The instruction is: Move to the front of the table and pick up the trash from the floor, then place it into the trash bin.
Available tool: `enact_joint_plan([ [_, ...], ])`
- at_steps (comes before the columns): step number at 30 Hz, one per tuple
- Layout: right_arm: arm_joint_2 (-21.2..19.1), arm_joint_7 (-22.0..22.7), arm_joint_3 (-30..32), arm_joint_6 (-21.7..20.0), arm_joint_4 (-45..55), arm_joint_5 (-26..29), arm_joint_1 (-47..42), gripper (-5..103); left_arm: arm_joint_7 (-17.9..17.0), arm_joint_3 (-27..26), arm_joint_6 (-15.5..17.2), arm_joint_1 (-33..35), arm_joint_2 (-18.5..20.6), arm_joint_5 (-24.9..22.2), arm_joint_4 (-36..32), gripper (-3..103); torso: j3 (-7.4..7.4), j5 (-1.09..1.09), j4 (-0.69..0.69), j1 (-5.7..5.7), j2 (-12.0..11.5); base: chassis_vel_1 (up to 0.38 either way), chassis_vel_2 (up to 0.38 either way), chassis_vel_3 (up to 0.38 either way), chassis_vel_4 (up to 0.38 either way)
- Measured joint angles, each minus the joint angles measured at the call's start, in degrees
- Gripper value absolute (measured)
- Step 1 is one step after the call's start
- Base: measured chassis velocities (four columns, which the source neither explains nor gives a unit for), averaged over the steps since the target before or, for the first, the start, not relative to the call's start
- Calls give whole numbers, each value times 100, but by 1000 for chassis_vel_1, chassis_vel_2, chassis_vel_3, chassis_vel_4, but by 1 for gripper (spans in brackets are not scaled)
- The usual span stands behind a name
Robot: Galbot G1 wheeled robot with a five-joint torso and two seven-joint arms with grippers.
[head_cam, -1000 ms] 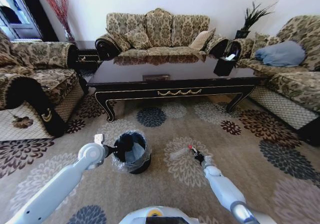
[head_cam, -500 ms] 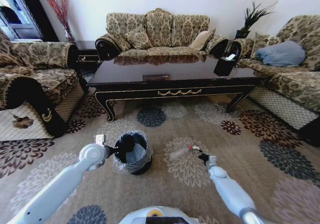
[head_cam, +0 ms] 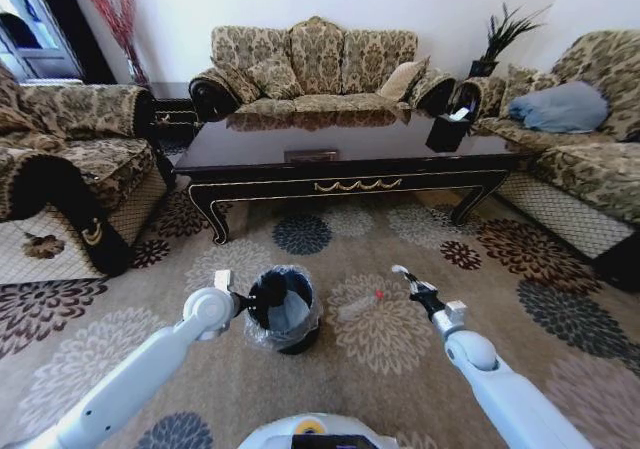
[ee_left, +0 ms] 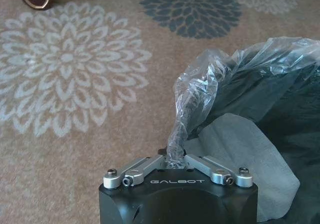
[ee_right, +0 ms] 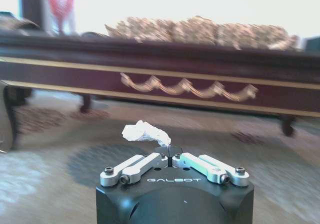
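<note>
The floor [head_cam: 560, 364] has lots of open carpet in front of the table [head_cam: 340, 154]. Sofas stand behind the table and at both its ends. A black box [head_cam: 445, 129] sits on the table top near its right end.

The bin [head_cam: 285, 309] stands on the floor in front of the table, a bit left of the middle. The left gripper [head_cam: 250, 304] is at the bin's left rim. The left wrist view shows its jaws pressed together on a twist of the bag [ee_left: 192, 102], with a white paper [ee_left: 240, 156] down inside the bin.

A bottle [head_cam: 360, 307] lies on the floor just right of the bin. The right gripper [head_cam: 410, 281] hangs right of the bottle, above the floor, with room all around it. Its jaws pinch a small white scrap [head_cam: 399, 269]. The right wrist view shows the scrap [ee_right: 145, 132] is crumpled and sticks out of the jaws, with the table's gold trim [ee_right: 187, 87] far behind.
</note>
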Motion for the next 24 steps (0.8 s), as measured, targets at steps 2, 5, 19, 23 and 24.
enact_joint_plan([
  [2, -17, 43, -2, -67, 229, 7, -80, 0, -22, 41, 0, -54, -9, -27, -10, 0, 0, 0, -1, 0, 0, 0, 0, 0, 0],
  [5, -76, 196, -55, -303, 1117, 22, -372, 0, -82, 213, -2, -242, -21, -76, -28, 0, 0, 1, -7, 0, 0, 0, 0, 0, 0],
  [19, -221, 179, -15, -491, 2817, 98, -1579, 0, -227, 1534, -1, -1141, -420, -327, -48, 0, 0, 1, -5, 0, 0, 0, 0, 0, 0],
  [23, -204, 35, -84, -403, 2969, -186, -2019, 0, -306, 1789, -1, -1395, -598, -436, -33, 0, 0, 1, -7, 0, 0, 0, 0, 0, 0],
  [24, -178, 2, -118, -374, 2979, -294, -2121, 0, -330, 1856, -1, -1455, -636, -461, -33, 0, 0, 1, -7, 0, 0, 0, 0, 0, 0],
])
